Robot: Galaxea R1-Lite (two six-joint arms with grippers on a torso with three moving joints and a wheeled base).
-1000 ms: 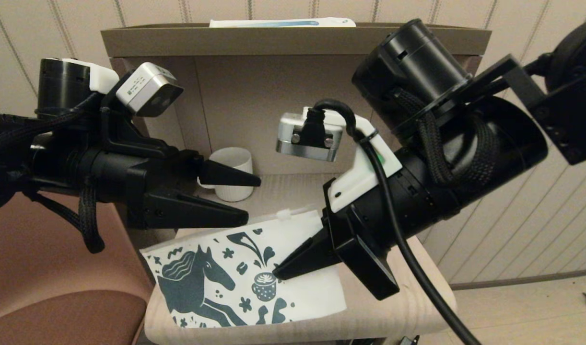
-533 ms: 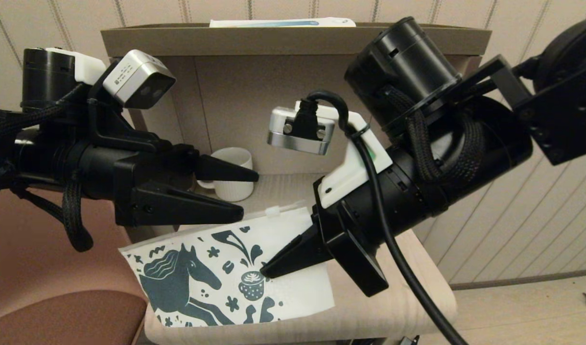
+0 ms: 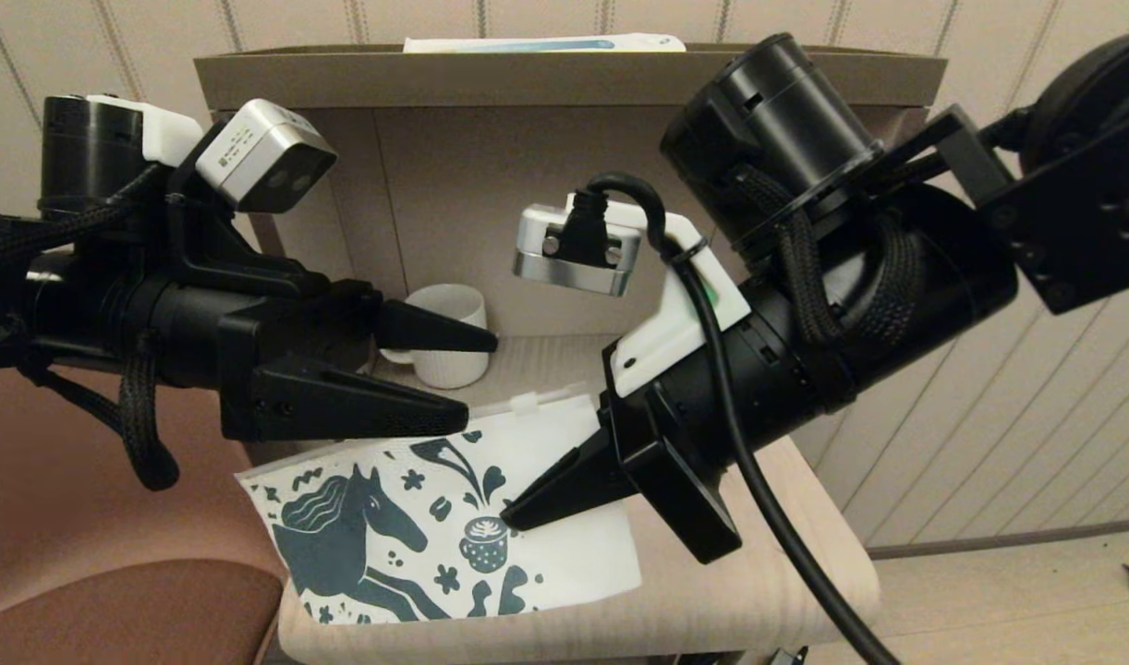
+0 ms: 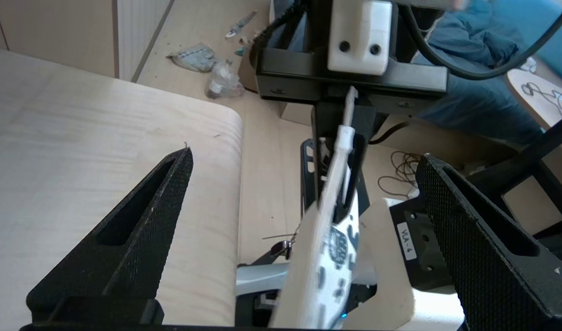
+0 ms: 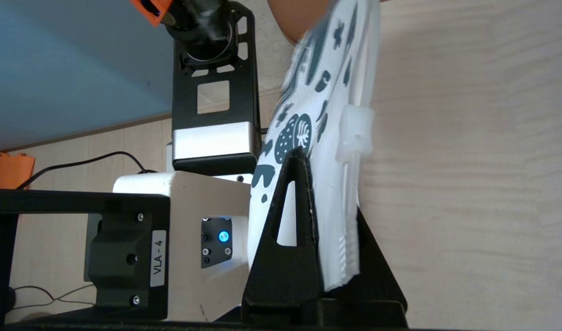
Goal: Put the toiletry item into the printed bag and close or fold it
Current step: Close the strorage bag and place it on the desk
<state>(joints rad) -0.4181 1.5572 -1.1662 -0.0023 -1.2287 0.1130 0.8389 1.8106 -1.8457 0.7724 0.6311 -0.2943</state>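
Observation:
The printed bag (image 3: 407,526), white with a teal horse and cup, is held over the front of the table (image 3: 777,573), and its left corner reaches past the table's left edge. My right gripper (image 3: 518,513) is shut on the bag's right part, near the white zip slider (image 3: 526,404). The right wrist view shows the bag (image 5: 327,92) clamped edge-on in that gripper (image 5: 329,184). My left gripper (image 3: 477,380) is open just above the bag's top edge, not touching it. In the left wrist view the bag (image 4: 329,239) stands edge-on ahead of the open left gripper (image 4: 305,155). The tiny white tube is out of view.
A cream ribbed mug (image 3: 446,337) stands at the back of the alcove behind the left fingers. A long white-and-blue box (image 3: 546,43) lies on top of the shelf (image 3: 564,78). A brown chair (image 3: 112,600) sits to the left of the table.
My right gripper has drawn the bag to the left, so its left corner now overhangs the table edge. The left arm shifted slightly left and stayed open.

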